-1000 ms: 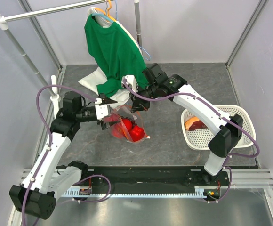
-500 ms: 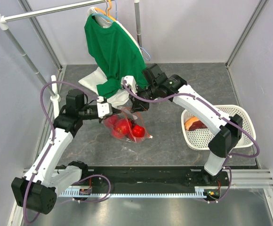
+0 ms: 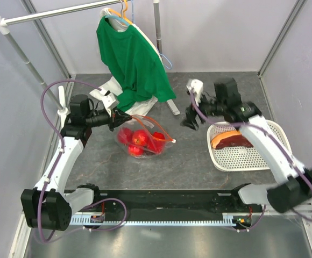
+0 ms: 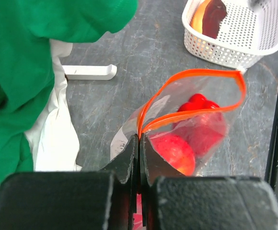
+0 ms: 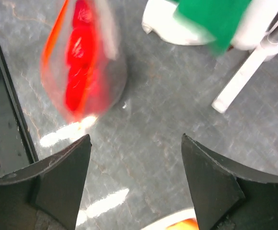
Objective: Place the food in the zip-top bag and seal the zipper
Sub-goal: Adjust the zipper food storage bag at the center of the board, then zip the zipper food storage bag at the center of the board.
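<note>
Grey worktop (image 3: 199, 161) fills the walled cell, with a green shirt (image 3: 129, 54) hanging at the far side over a white cloth (image 3: 112, 85), and a white basket (image 3: 258, 158) at the right holding an orange and dark-red piece (image 3: 230, 141). Left of centre lies the zip-top bag (image 3: 140, 122) with red fruits (image 3: 140, 138) inside, its mouth gaping. On the end of the orange zipper (image 4: 192, 73) the left jaws are pressed together, while the right jaws stand wide apart, holding nothing, above bare worktop between bag and basket.
</note>
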You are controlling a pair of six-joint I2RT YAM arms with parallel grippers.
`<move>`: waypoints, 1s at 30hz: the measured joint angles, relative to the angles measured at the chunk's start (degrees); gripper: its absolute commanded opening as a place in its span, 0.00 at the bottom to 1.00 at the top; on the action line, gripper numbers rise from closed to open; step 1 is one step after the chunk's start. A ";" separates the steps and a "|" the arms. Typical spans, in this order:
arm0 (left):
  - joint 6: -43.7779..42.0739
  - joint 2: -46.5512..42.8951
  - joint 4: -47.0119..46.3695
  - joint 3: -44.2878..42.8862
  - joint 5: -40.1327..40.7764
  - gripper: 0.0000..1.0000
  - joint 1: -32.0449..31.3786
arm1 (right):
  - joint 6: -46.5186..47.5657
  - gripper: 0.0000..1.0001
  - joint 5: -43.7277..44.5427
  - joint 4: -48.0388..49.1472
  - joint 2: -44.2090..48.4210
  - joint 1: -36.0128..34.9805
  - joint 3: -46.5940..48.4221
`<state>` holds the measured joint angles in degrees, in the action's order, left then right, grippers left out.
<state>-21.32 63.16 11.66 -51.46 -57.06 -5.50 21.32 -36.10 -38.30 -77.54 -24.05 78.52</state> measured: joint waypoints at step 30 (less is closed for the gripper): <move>5.70 -0.68 -1.97 -0.02 -0.22 0.02 0.92 | -20.61 0.71 1.49 56.26 17.03 -8.61 -49.81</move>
<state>-15.62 62.48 9.69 -51.48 -57.28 -4.58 0.71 -34.61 17.96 -60.51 -32.67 28.71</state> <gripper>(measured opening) 0.033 0.740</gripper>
